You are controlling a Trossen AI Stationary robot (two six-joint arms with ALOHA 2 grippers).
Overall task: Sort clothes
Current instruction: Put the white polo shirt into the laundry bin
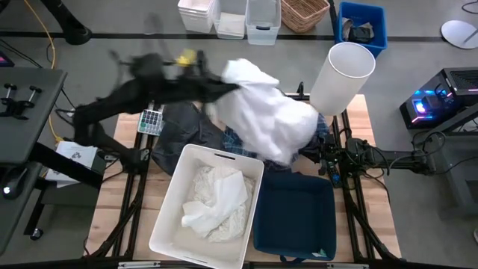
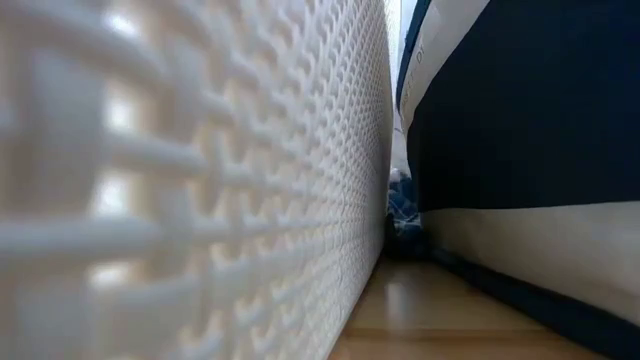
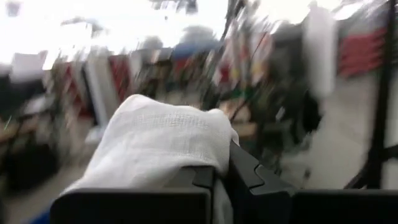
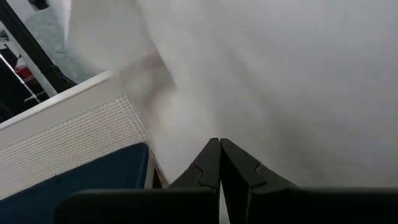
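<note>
My left gripper (image 1: pixel 226 81) is raised above the table's far middle and is shut on a large white garment (image 1: pixel 269 112), which hangs over the clothes pile. In the left wrist view the white garment (image 3: pixel 155 143) drapes over my fingers. Below it, a dark grey garment (image 1: pixel 179 123) and a blue-and-white plaid shirt (image 1: pixel 233 139) lie on the table. My right gripper (image 4: pixel 219 152) is shut and empty at the table's right, with the white garment (image 4: pixel 280 74) hanging just in front of it. In the high view this gripper shows just right of the garment. My left gripper pinches a bunched fold of the white garment (image 3: pixel 214 158) between its two shut fingers. The cloth drapes back over one finger (image 3: pixel 199 177). The garment is lifted and hangs slack below the gripper. I cannot tell whether its lower end rests on the pile.
A white plastic bin (image 1: pixel 173 224) at the near middle holds white clothes (image 1: pixel 216 198). A navy blue bin (image 1: pixel 295 224) stands to its right. In the low view a narrow gap between the bins shows plaid cloth (image 2: pixel 400 205). A white cylinder (image 1: pixel 342 78) stands at the far right.
</note>
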